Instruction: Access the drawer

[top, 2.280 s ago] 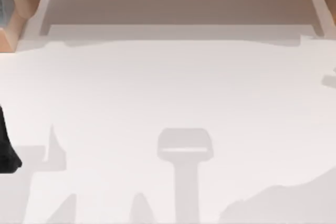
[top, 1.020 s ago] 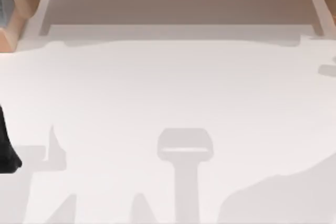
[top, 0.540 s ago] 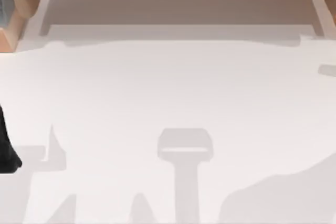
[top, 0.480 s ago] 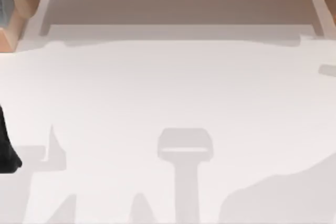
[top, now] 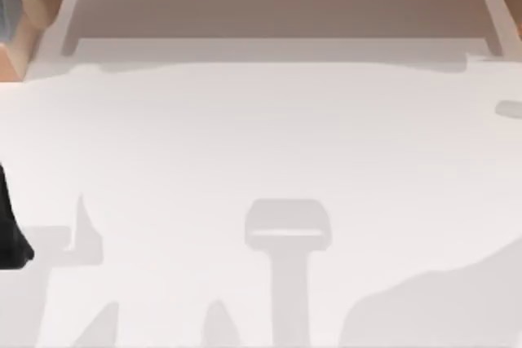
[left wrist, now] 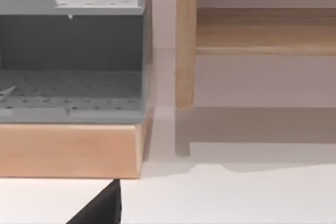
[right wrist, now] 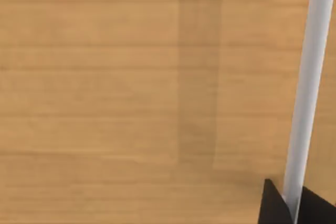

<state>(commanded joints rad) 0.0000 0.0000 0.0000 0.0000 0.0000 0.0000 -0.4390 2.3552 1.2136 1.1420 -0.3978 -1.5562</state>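
Right claw (right wrist: 293, 203) straddles the drawer's white bar handle (right wrist: 307, 87), fingers either side, positioned for pulling; grip unconfirmed.

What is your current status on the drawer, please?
Right gripper at the wood drawer front, fingers straddling the pale handle bar. Left arm parked at table's left edge. Nothing in the way.

Grey perforated shelves (left wrist: 71, 90) sit inside a wooden cabinet base (left wrist: 68, 150) on the white surface (left wrist: 236, 195). Beside it, a wooden post (left wrist: 185, 40) meets a horizontal wooden rail (left wrist: 265, 32). Dark gripper (left wrist: 102, 208) tip at frame edge.
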